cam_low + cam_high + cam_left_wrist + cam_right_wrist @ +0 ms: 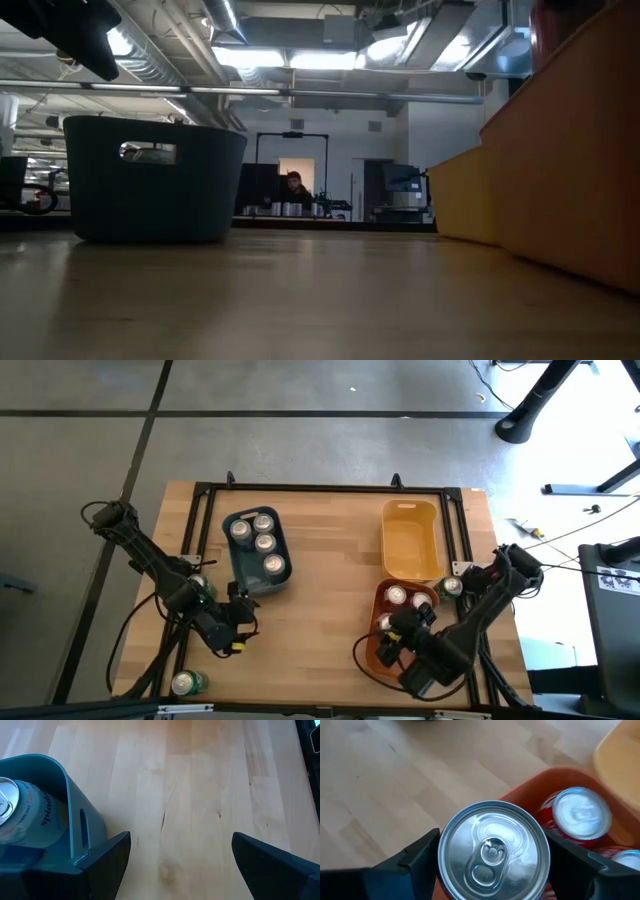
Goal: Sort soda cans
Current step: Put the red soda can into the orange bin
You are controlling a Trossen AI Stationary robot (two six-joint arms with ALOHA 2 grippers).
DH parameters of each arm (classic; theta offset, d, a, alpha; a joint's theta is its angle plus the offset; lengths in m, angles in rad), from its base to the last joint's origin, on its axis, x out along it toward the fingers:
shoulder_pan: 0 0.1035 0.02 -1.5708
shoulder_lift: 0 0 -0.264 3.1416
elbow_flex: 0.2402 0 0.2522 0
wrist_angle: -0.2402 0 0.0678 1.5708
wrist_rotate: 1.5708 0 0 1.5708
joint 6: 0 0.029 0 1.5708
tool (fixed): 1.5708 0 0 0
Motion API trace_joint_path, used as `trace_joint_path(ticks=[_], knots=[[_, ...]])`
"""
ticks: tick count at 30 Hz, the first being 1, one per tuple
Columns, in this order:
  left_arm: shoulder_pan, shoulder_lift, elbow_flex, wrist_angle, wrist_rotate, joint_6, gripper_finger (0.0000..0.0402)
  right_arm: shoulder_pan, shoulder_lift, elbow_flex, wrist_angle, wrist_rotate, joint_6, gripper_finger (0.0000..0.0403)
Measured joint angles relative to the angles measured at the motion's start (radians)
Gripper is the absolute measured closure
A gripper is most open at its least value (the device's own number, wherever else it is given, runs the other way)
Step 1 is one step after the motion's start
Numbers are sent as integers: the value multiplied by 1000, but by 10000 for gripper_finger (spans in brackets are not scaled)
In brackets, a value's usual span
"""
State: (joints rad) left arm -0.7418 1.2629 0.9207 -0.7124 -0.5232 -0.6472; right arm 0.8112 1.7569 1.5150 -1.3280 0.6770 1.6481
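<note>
My right gripper (492,852) (392,635) is shut on a soda can (492,851) over the near left part of the orange bin (372,650) (530,785). Only the can's silver top shows. Red soda cans (580,815) (397,596) stand upright in that bin. Several silver cans (263,542) stand in the blue-grey bin (240,575) (55,770). My left gripper (180,851) (243,622) hangs open over bare table just near of that bin. A green can (187,682) stands at the near left corner. Another can (452,587) stands right of the orange bin. My right gripper holds the soda can pinched between its two fingers (417,857), one on each side of the body just under the top rim (443,851). The fingers come from above, pointing down. The can is upright and lifted above the orange bin.
The yellow bin (410,538) (455,195) stands empty behind the orange bin. A dark frame (300,488) runs round the table's far, left and right sides. Bare wood (330,600) lies between the blue-grey and orange bins. A person (293,185) sits far back in the room.
</note>
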Motion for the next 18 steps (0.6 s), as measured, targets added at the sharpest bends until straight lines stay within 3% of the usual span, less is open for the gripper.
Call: trace_joint_path(ticks=[10, 18], knots=[[6, 0, 0, 0, 1, 21, 66, -7, 0, -220, 193, 47, 56, 119], [11, 0, 0, -2, 2, 17, 66, -15, -2, -307, 258, 93, 48, 119]])
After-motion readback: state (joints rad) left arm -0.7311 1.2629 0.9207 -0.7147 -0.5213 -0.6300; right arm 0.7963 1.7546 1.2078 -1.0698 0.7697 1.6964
